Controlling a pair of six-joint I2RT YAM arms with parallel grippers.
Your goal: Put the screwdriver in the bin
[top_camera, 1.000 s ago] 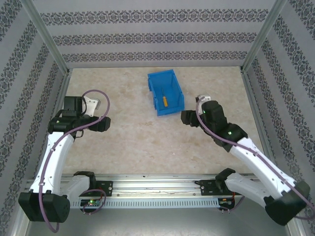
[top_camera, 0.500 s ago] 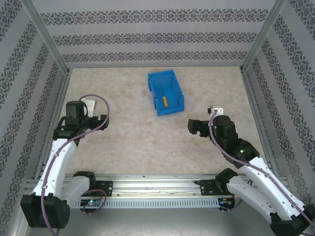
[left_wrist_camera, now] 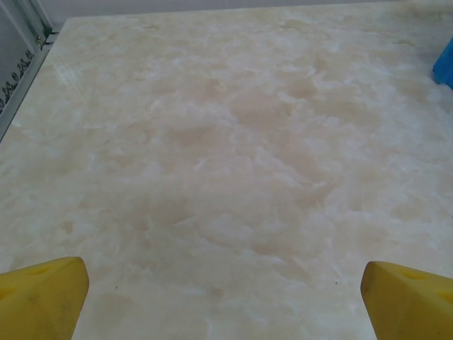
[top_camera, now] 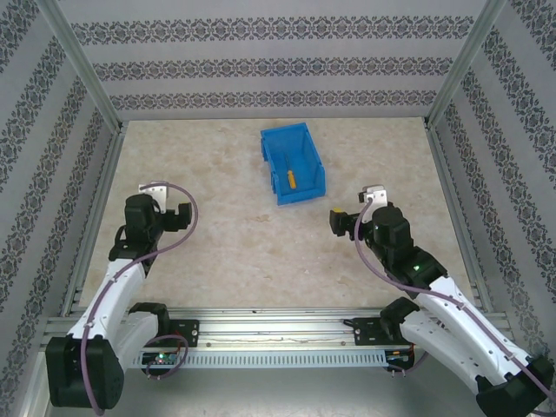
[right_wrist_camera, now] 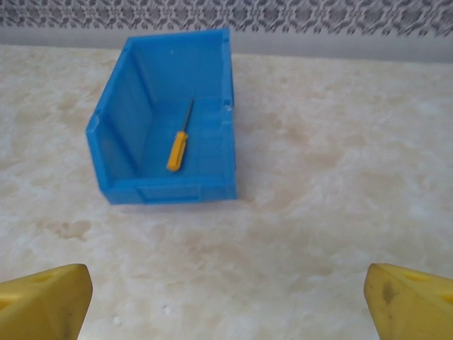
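The pale marbled desk (top_camera: pixel 261 234) carries the blue bin (top_camera: pixel 285 132) toward its far side, a little right of centre, with the lower front lip facing the near edge. The left gripper (top_camera: pixel 178 213) hangs over bare desk at the near left, well apart from the bin, its yellow fingers (left_wrist_camera: pixel 42 294) spread wide and holding nothing. The right gripper (top_camera: pixel 337 221) sits near and right of the bin, facing it, also spread wide and unloaded. The screwdriver (top_camera: pixel 291 176) lies on the bin's floor, orange handle toward the lip.
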